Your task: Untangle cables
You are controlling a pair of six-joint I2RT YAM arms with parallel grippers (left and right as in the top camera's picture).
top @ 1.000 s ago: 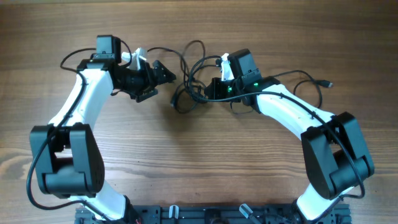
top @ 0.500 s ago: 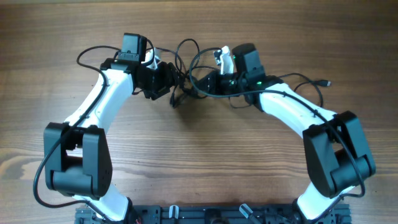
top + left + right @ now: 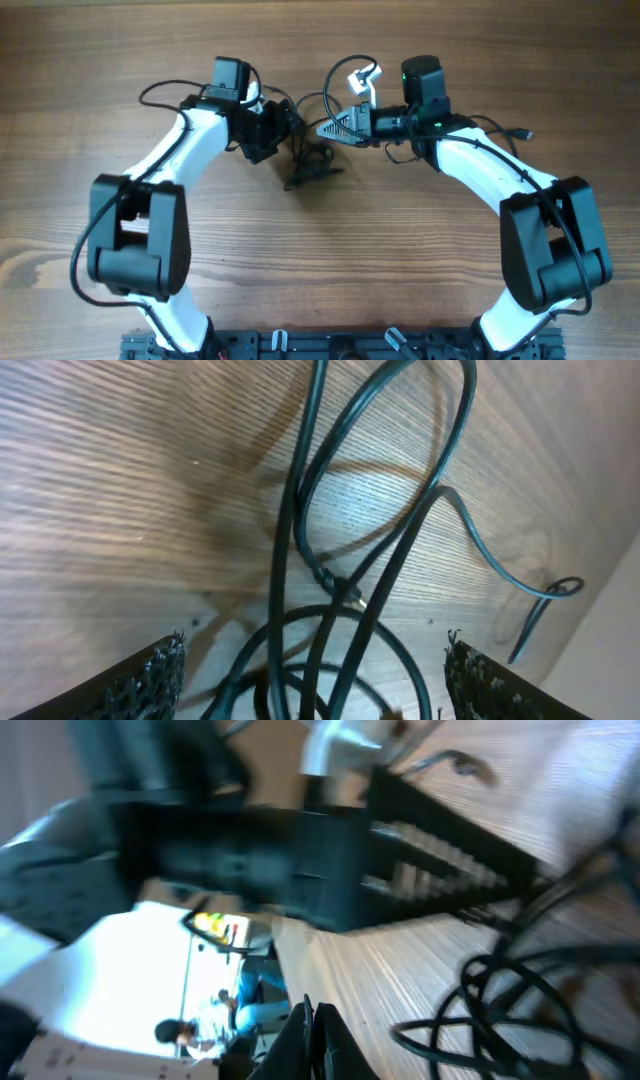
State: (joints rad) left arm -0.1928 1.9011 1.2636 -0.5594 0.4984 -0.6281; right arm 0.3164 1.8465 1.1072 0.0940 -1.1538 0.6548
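So the tangle of thin black cords [image 3: 310, 165] sits on the light wooden table [image 3: 450, 290], right between the two arms and a bit nearer the base. A couple of loose loops trail off toward the far side.

The left arm's black two-finger gripper [image 3: 285, 127] hangs at the far-left edge of the knot. Its wrist view shows the jaws spread wide, with several strands crossing the gap between them and nothing pinched.

The right arm's pale grey gripper [image 3: 325, 129] points at the knot from the other side with its jaws shut tight. That wrist view is blurry, so it's hard to say whether a strand is caught in the tips. Looks like not, honestly.

This reads like the early picking-apart stage, since the bundle is plainly knotted up. The next move probably calls for the right claw to open, drop to the tangle and close on just one strand, not the whole handful. Then the left one would need to pin the rest or take a neighbouring loop so the two can ease apart gently. Grabbing several at once would likely just tighten it.
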